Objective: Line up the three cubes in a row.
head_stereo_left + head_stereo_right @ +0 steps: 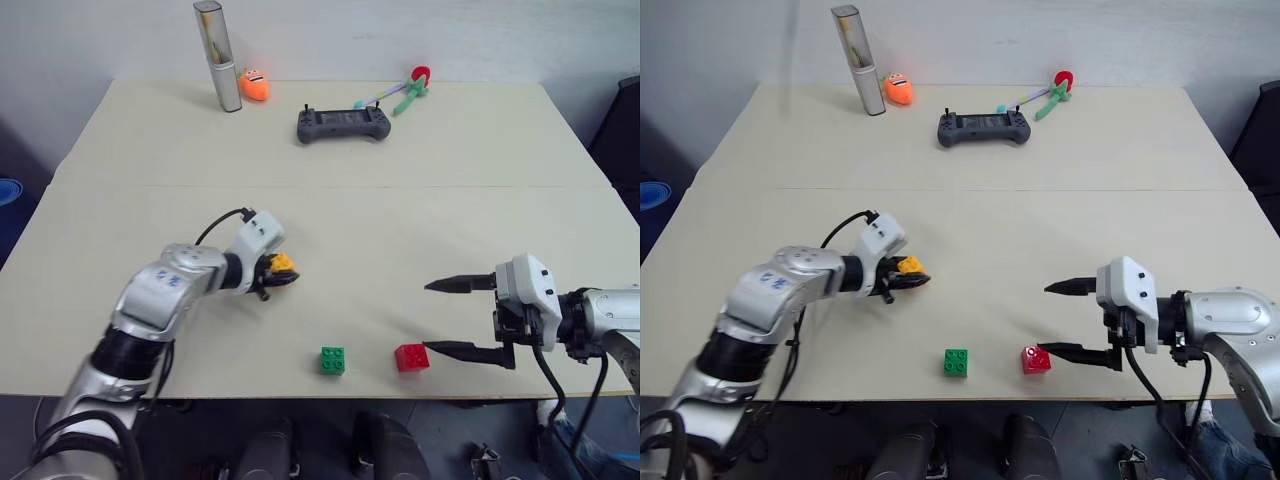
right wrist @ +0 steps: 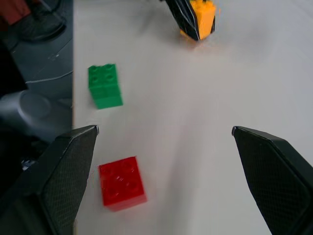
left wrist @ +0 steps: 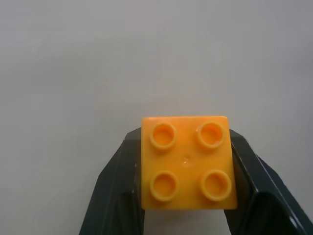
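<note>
- My left hand is clenched on the orange brick; in the left wrist view a black finger presses flat on each side of it, studs facing the camera.
- The grip looks square and centred, so I judge there is no need to re-grasp. I should keep the squeeze steady and not twist the wrist sharply, or the smooth plastic could slip.
- The green brick and the red brick sit near the front edge of the table, near each other and already roughly in a line running left to right.
- The orange brick is further back and off to the left of the green one, so the step in hand, as I read it, is carrying it forward to the free spot left of green.
- I should set it down level with the other two, leaving a gap like theirs, studs up, and keep it away from the table edge.
- I should lower until it rests flat before letting go, so it does not tumble.
- My right hand is released, its fingers spread wide just beside the red brick without touching it. It is best kept still there so it does not knock the row.
</note>
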You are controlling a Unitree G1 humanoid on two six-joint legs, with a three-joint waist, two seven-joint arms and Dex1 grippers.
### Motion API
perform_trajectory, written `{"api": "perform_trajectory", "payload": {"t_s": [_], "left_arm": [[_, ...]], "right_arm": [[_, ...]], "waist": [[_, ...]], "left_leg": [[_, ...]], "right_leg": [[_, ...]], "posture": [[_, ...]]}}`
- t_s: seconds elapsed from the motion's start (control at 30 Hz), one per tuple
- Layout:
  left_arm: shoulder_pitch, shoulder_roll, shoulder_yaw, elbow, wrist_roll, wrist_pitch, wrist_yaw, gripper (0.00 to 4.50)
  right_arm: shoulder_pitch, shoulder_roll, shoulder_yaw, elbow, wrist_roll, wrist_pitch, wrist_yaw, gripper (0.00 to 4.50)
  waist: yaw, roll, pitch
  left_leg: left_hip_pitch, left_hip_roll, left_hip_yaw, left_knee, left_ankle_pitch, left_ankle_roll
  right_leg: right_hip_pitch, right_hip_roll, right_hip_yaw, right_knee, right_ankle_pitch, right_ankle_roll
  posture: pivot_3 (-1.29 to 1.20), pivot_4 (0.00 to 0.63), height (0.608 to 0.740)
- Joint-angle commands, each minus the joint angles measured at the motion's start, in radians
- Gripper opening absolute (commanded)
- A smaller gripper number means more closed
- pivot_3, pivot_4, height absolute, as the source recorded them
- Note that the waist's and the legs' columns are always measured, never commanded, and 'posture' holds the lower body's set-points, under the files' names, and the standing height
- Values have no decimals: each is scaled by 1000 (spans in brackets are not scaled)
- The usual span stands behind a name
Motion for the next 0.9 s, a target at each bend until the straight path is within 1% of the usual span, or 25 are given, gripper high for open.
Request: {"api": "perform_trajectory", "payload": {"t_s": [0.03,0.07,0.13,0.27,0.47,0.67,0.9], "left_arm": [[68,126,22,-44,-43,-244,-313,1532],[91,156,24,-46,-48,-279,-364,1532],[136,191,25,-51,-42,-331,-416,1532],[179,181,20,-34,10,-442,-420,1532],[194,153,26,-39,26,-447,-390,1532],[233,159,15,-59,43,-444,-386,1532],[261,157,0,-65,103,-455,-366,1532]], "right_arm": [[23,-37,-6,8,-32,-69,79,4500],[30,-42,-7,12,-39,-81,90,4500],[40,-43,-9,13,-40,-87,101,4500],[73,-40,-13,1,-51,-103,109,4500],[106,-36,-25,-17,-46,-98,94,4500],[94,-25,-11,-19,-48,-95,69,4500],[89,-22,-2,-20,-48,-96,57,4500]], "waist": [[2,0,0],[6,0,0],[9,0,0],[10,0,0],[6,0,0],[5,0,0],[7,0,0]], "left_leg": [[0,0,0,0,0,0],[0,0,0,0,0,0],[0,-1,-1,0,0,1],[0,-1,-2,0,-1,1],[0,-1,-2,0,-1,2],[0,0,-2,0,-1,3],[0,0,-2,0,-1,3]], "right_leg": [[0,0,0,-3,0,0],[0,0,0,-4,0,0],[1,-2,-1,-4,0,0],[1,-4,-1,-4,0,0],[1,-3,-1,-3,0,0],[1,-3,-1,-3,0,0],[1,-3,0,-3,0,0]], "posture": [[0,150,740],[0,150,740],[0,150,740],[0,150,740],[0,150,740],[0,150,740],[0,150,740]]}}
